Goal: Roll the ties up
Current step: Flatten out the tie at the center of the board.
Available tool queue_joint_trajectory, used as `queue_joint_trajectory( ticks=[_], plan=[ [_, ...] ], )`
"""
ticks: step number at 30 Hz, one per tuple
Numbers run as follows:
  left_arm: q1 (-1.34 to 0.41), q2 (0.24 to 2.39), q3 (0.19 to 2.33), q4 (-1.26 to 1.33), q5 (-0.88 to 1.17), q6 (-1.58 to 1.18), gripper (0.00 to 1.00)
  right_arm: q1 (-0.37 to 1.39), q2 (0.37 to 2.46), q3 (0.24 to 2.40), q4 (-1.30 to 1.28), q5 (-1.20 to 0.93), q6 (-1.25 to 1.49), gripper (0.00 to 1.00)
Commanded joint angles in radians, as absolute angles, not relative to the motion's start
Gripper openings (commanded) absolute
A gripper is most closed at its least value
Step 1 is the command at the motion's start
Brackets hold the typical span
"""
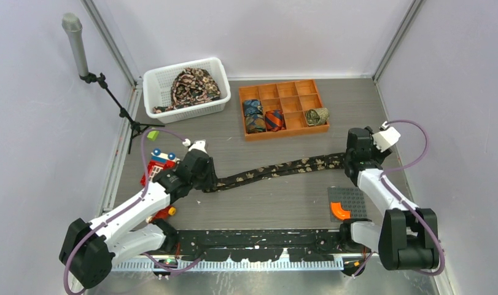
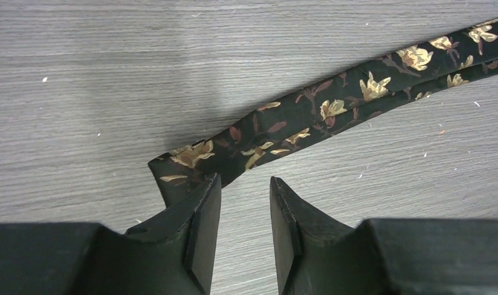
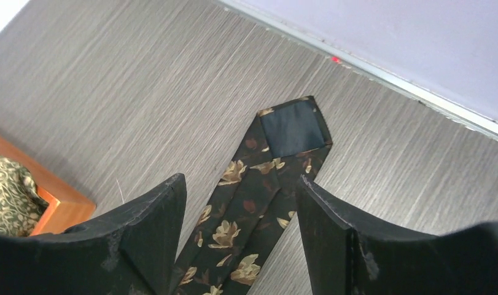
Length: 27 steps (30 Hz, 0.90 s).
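A narrow black floral-print fabric tie [image 1: 277, 170] is stretched flat on the woodgrain table [image 1: 295, 203], long axis left-right across mid-frame. The left gripper [image 2: 245, 181] and right gripper [image 3: 240, 180] are spread apart at its ends.

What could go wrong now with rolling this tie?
The tie's end lies beside or under one finger of the left gripper, not in the gap, so closing may miss it. The right gripper hangs open over the other end, so the tie could drag instead of rolling.
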State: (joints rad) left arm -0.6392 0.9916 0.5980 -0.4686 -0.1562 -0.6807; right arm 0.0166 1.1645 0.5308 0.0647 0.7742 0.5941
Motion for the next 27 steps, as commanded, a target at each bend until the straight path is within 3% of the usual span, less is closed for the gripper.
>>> queue_joint_trajectory(
  ticks=[1, 6, 13, 19, 27],
  plan=[
    [-0.633, 0.944, 0.619, -0.508, -0.215, -0.692, 0.38, 0.014, 1.058, 0.543, 0.010, 0.898, 0.699, 0.70],
    [-0.632, 0.894, 0.607, -0.560, -0.281, -0.700, 0.41, 0.014, 0.949, 0.563, -0.079, 0.828, 0.707, 0.66],
    [-0.609, 0.885, 0.593, -0.601, -0.290, -0.709, 0.41, 0.014, 0.968, 0.623, -0.237, 0.286, 0.775, 0.53],
    [-0.607, 0.931, 0.580, -0.535, -0.238, -0.695, 0.39, 0.015, 1.091, 0.620, -0.195, -0.075, 0.850, 0.44],
    [-0.606, 1.021, 0.578, -0.503, -0.225, -0.690, 0.38, 0.015, 1.257, 0.613, -0.161, -0.114, 0.882, 0.44]
  ],
)
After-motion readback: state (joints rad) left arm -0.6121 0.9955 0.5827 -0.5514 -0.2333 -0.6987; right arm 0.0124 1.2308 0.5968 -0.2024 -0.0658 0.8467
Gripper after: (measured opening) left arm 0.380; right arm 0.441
